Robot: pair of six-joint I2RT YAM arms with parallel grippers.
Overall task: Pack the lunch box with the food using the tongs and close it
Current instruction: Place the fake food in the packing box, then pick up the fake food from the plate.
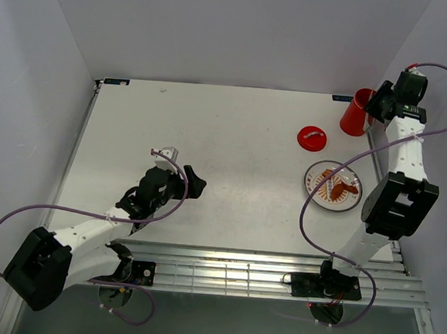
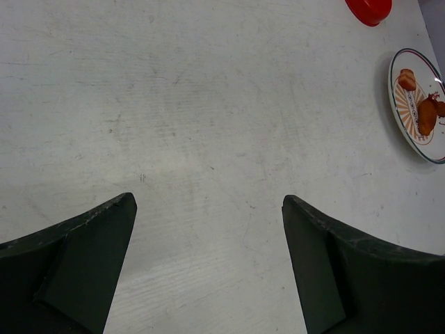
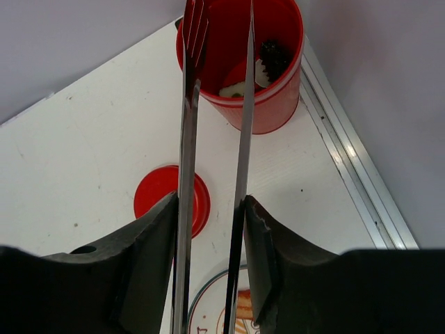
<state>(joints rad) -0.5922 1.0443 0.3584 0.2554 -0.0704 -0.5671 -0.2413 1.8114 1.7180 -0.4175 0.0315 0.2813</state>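
The red lunch box (image 3: 240, 69) stands upright at the table's far right corner, also in the top view (image 1: 355, 112). My right gripper (image 3: 211, 202) is shut on the silver tongs (image 3: 186, 125). The tongs' two arms stand slightly apart, with their tips over the lunch box's open mouth. A dark piece (image 3: 274, 53) and a pale piece (image 3: 235, 90) lie inside. Its red lid (image 1: 313, 137) lies flat on the table. Brown food (image 1: 338, 185) remains on the patterned plate (image 1: 314, 168). My left gripper (image 2: 208, 200) is open over bare table, far left of these.
A metal rail (image 3: 348, 149) runs along the table's right edge beside the lunch box. White walls close in the back and both sides. A slatted metal strip (image 1: 246, 273) lies along the near edge between the arm bases.
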